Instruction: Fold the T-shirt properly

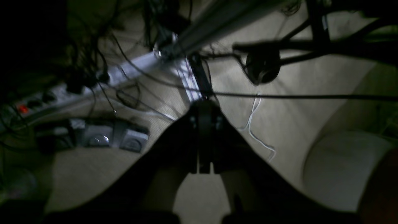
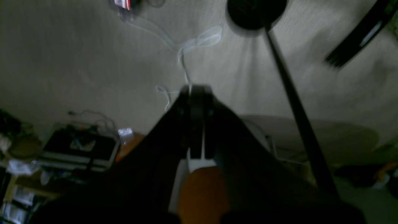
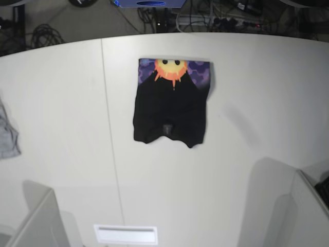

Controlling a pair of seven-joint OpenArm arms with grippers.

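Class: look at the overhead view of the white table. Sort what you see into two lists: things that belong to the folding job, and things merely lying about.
Belongs to the job:
- T-shirt, black, lying folded on the table, sun print showing at its far edge

Just lying about:
- small grey cloth at the table's edge
- cables on the floor beyond the table

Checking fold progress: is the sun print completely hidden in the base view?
No, the sun print still shows along the far edge of the T-shirt, above the black part.
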